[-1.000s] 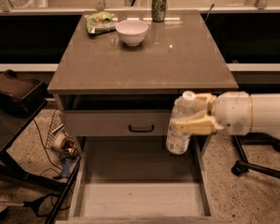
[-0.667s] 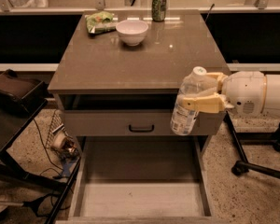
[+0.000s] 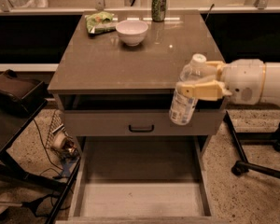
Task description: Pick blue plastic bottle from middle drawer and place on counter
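A cream-yellow end effector (image 3: 192, 80) on a white arm (image 3: 252, 80) is seen at the front right edge of the counter (image 3: 130, 64), clasped around the blue plastic bottle (image 3: 186, 94), which is clear with a white cap (image 3: 199, 59) and a white-and-bluish label (image 3: 181, 108). The counter is glossy grey-brown. The middle drawer (image 3: 140, 199) is grey-beige, floored in pale wood-grain. A white bowl (image 3: 132, 31) and a green can (image 3: 158, 5) are carried on the counter.

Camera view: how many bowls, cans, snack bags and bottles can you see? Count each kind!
Bowl: 1, white, on the counter
Can: 1, green, at the counter's back edge
Snack bag: 1, green, left of the bowl
Bottle: 1, held in the gripper by the counter's front right corner
Total: 4
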